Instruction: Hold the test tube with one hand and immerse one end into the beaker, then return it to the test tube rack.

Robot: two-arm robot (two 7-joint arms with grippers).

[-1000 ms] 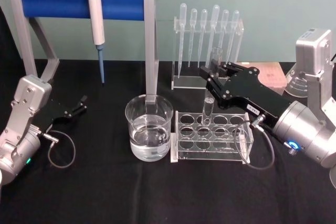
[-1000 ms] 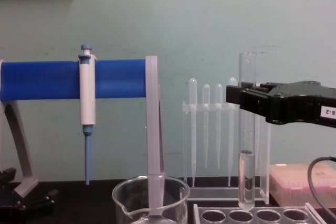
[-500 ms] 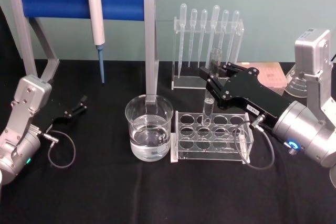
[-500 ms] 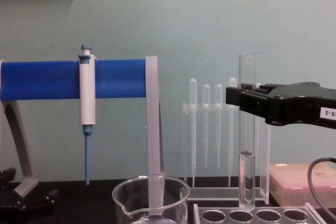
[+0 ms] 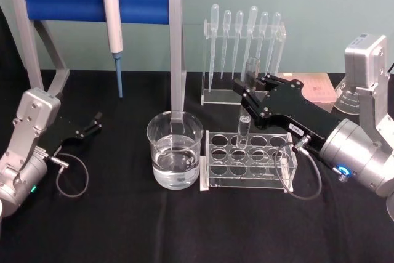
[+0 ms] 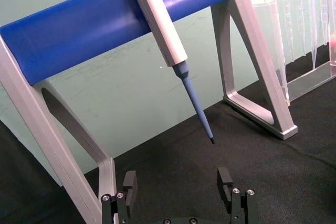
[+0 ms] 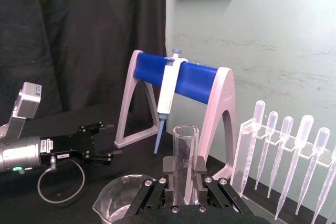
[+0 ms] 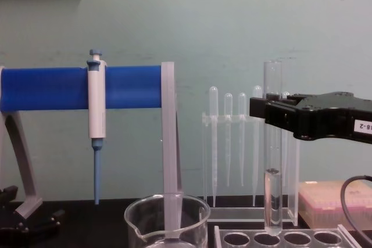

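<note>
- Your right gripper [image 5: 246, 93] is pinching the test tube [image 5: 244, 126] on its upper part, jaws pressed against the glass, with the open rim standing above them.
- The tube's long axis is close to vertical. In the chest view it hangs straight down from the gripper, with its round end level with the top of the test tube rack [image 5: 271, 177], over the back row of holes.
- You cannot tell from these views whether that end is just clear of a hole or already inside one.
- The relation that matters is sideways: the beaker [image 5: 175, 152] stands just beside the rack, on the robot's left of the tube, with water in it.
- If the dip is not yet done, the tube likely needs to rise clear of the rack and beaker rim, cross left, then go down along its own axis.
- If it is done, a straight descent into the hole below should finish the job.
- Your left gripper [image 5: 97, 121] sits parked at the left, well apart from the beaker, its 2 fingers spread and holding nothing.
</note>
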